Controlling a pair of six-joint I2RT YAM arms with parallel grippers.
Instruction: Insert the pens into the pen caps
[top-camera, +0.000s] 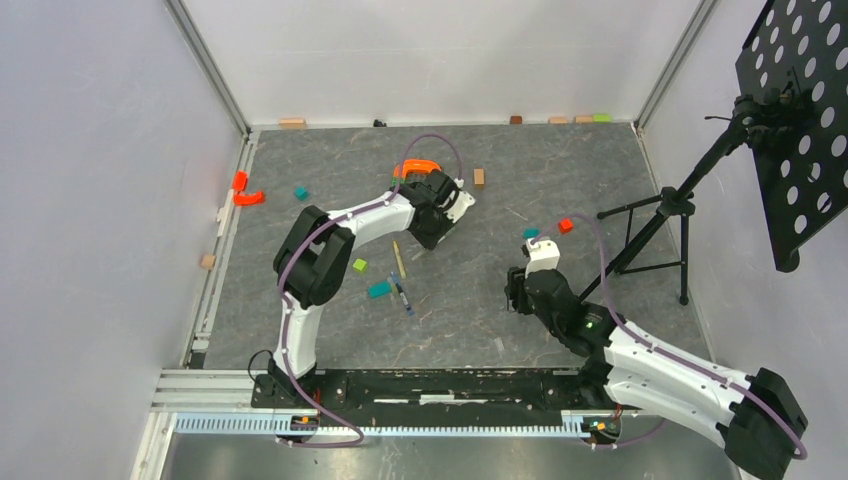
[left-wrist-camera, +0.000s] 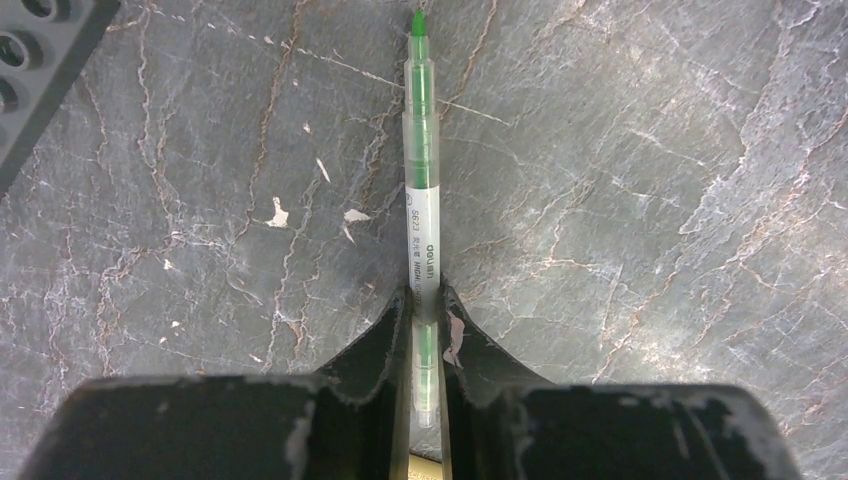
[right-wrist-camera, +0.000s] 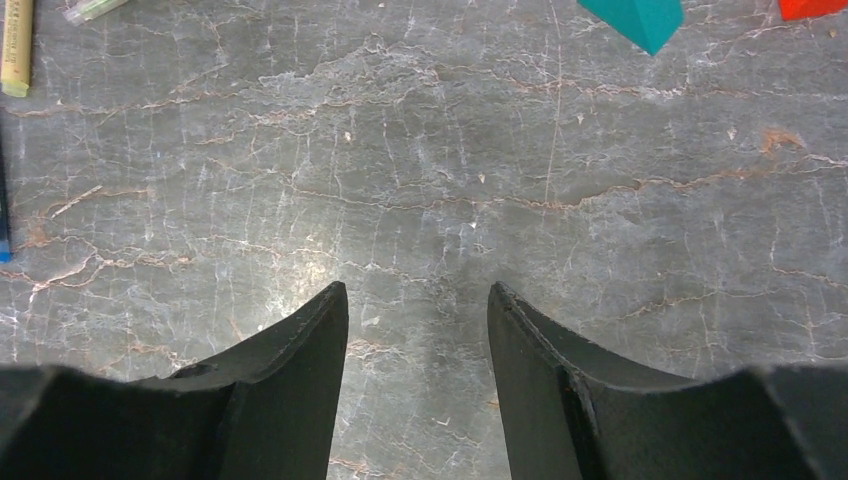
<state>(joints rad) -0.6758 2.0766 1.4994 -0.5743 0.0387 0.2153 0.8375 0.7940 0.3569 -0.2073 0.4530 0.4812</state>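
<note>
In the left wrist view a pale green pen (left-wrist-camera: 420, 150) lies on the grey table, its green tip pointing away. My left gripper (left-wrist-camera: 426, 292) is shut on the pen's rear part, with both jaws pressed to its barrel. From above, the left gripper (top-camera: 432, 235) is low at mid-table. A tan-yellow pen (top-camera: 399, 258) and a blue and dark pen (top-camera: 403, 295) lie just left of it. My right gripper (right-wrist-camera: 418, 290) stands open over bare table with nothing between its fingers; the top view has it (top-camera: 518, 292) right of centre. The pen caps are out of view.
Teal blocks (top-camera: 379, 290) (top-camera: 301, 192) (top-camera: 531, 233), a green block (top-camera: 359, 266) and a red block (top-camera: 565, 226) lie scattered. Orange pieces (top-camera: 247, 198) sit at the left and an orange curved piece (top-camera: 418, 166) behind the left arm. A tripod (top-camera: 660, 215) stands at the right.
</note>
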